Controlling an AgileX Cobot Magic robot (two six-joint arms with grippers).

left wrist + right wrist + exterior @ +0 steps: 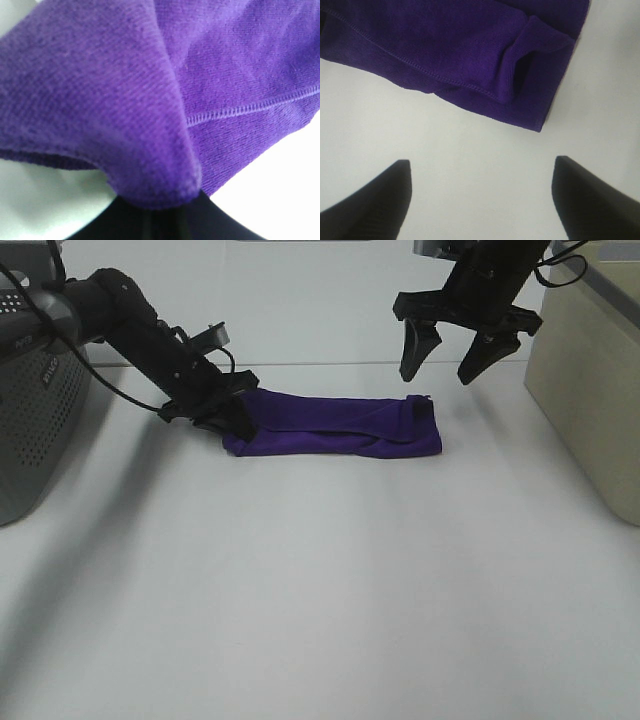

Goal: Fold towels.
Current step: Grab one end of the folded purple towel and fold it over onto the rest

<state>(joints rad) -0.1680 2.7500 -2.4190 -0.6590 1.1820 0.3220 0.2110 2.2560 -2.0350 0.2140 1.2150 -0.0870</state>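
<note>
A deep purple towel [335,425] lies folded into a long narrow band on the white table [320,580]. My left gripper [232,412] is down at the towel's left end and shut on it. In the left wrist view the purple towel [150,100] bunches into the closed black fingers [160,222], with a stitched hem running across it. My right gripper [445,362] hangs open in the air above and behind the towel's right end, holding nothing. The right wrist view shows the towel [470,55] with its folded corner beyond the two spread fingertips [375,200].
A grey perforated box [35,410] stands at the left edge of the table. A beige bin [590,390] stands at the right. Bare white table surface fills the foreground.
</note>
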